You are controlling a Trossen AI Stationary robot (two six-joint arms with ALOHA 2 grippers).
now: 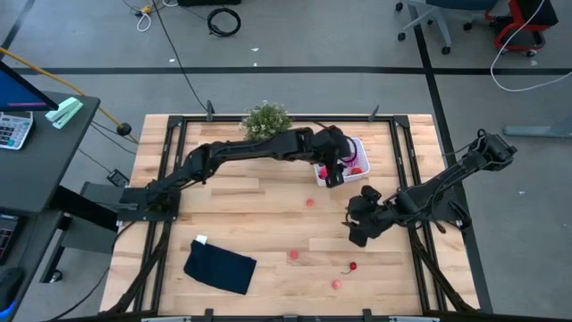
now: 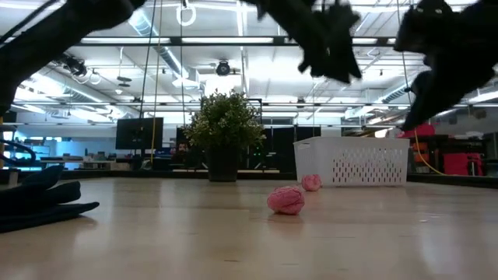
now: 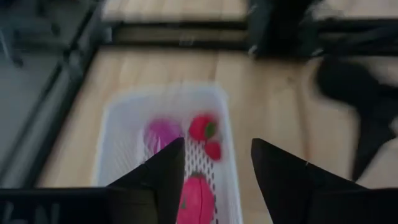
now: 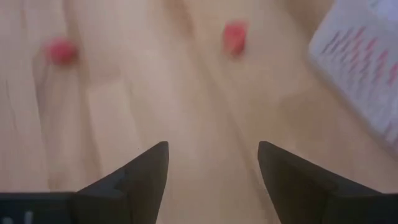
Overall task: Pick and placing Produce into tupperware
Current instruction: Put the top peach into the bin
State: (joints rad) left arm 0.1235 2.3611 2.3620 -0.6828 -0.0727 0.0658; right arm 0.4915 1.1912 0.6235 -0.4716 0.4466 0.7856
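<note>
The tupperware [image 1: 361, 152], a white perforated basket, stands at the far right of the table, next to a potted plant. In the left wrist view it [image 3: 118, 124] holds a purple-pink piece [image 3: 161, 132], a strawberry [image 3: 203, 126], a small red fruit [image 3: 213, 150] and a pink-red piece [image 3: 198, 199]. My left gripper [image 3: 214, 143] hangs open above the basket's near end [image 1: 332, 179] and touches nothing. My right gripper [image 4: 211, 144] is open above bare wood [image 1: 357, 234], right of centre. Loose produce rests on the table: [image 1: 310, 202], [image 1: 293, 255], [image 1: 337, 284], and a cherry [image 1: 352, 266].
The green plant [image 1: 266, 118] stands at the far edge, left of the basket. A dark blue folded cloth [image 1: 220, 266] lies near the front left. In the low view two pink fruits [image 2: 285, 200] [image 2: 311, 182] lie in front of the basket [image 2: 354, 162].
</note>
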